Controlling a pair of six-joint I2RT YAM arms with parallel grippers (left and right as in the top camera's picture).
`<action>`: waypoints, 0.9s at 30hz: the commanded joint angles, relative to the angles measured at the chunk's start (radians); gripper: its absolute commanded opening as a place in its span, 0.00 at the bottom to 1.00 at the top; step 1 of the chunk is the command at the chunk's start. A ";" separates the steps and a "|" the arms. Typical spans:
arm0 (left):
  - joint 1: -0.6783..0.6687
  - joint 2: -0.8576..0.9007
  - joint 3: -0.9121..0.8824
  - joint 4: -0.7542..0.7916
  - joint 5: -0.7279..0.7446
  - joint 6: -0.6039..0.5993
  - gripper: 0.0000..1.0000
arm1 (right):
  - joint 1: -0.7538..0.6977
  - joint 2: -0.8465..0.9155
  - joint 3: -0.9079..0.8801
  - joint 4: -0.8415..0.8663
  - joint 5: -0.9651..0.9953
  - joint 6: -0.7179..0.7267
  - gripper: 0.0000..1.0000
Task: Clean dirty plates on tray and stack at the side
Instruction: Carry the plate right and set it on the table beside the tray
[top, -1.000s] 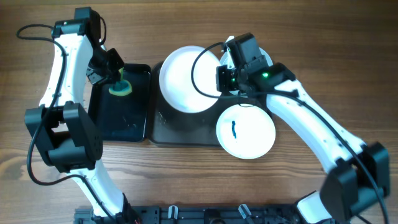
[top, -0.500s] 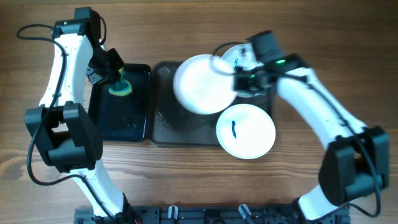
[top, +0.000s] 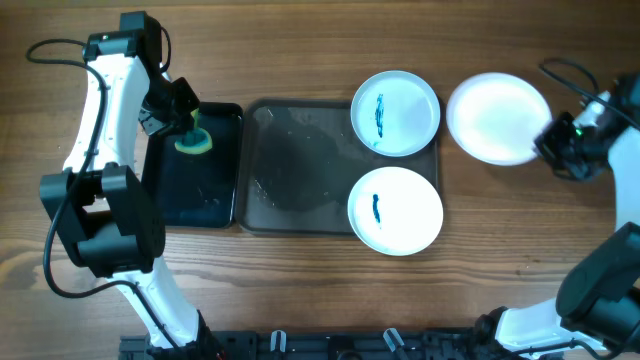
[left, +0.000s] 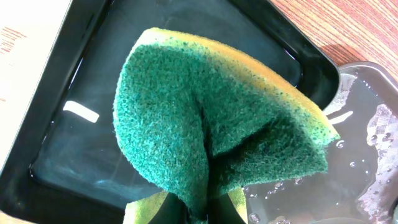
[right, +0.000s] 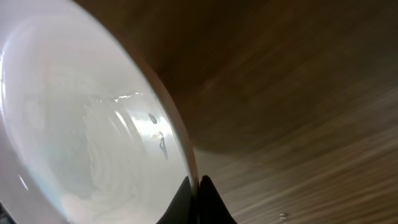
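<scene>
Two white plates with blue smears sit at the right end of the dark tray (top: 290, 170): one at the back (top: 395, 112), one at the front (top: 395, 211). A third, clean white plate (top: 497, 117) is over the wood to the right of the tray, and my right gripper (top: 552, 138) is shut on its rim (right: 186, 168). My left gripper (top: 185, 128) is shut on a green and yellow sponge (left: 217, 130) above the smaller black tray (top: 195, 165).
The black tray (left: 56, 81) holds a film of water and stands left of the dark tray, touching it. The dark tray's left half is wet. Bare wooden table lies right of and in front of the trays.
My right arm has carried the clean plate from over the tray's back to the right, off the tray and over the wood. A smeared plate under it now shows. The left arm is still.
</scene>
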 joint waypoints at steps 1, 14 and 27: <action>0.001 -0.036 0.019 0.000 -0.006 0.020 0.04 | -0.071 -0.013 -0.115 0.090 0.007 -0.017 0.04; 0.001 -0.036 0.019 0.000 -0.006 0.020 0.04 | -0.068 -0.008 -0.328 0.363 0.015 -0.020 0.09; 0.001 -0.036 0.019 0.000 -0.005 0.020 0.04 | -0.064 -0.145 -0.303 0.194 -0.113 -0.073 0.41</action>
